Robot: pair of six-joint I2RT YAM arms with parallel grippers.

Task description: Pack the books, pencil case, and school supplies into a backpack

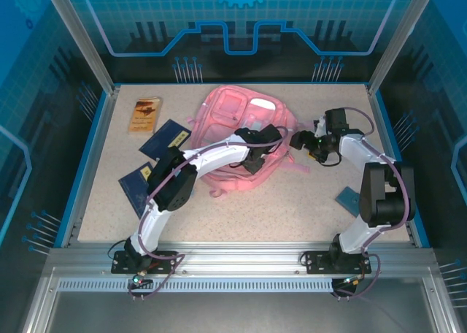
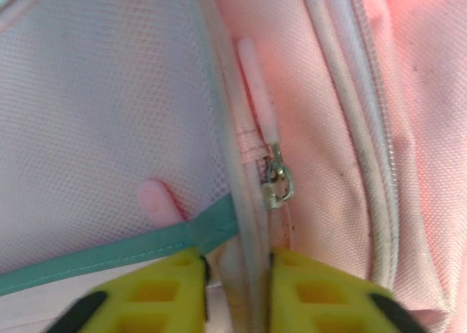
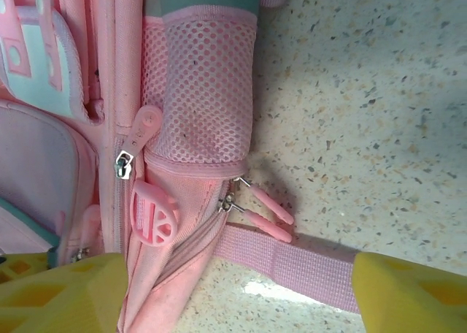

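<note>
Fingers (image 2: 168, 289) of my left gripper (image 2: 237, 267) sit close together, pinching a raised seam of the backpack (image 2: 328, 92), with a metal zip pull (image 2: 278, 181) just beside them. My right gripper (image 3: 241, 289) is spread wide and grips nothing. One finger is over the backpack's side below a mesh pocket (image 3: 197, 92), the other past a pink strap (image 3: 306, 263) that lies on the table (image 3: 379, 92).

From above I see the backpack flat at mid-table, toward the far side. The books lie to its left: a tan one (image 1: 145, 114) farthest, a navy one (image 1: 166, 138) nearer, and another navy one (image 1: 135, 183) partly behind my left arm. A small blue thing (image 1: 349, 199) lies near right; I cannot tell what it is.
</note>
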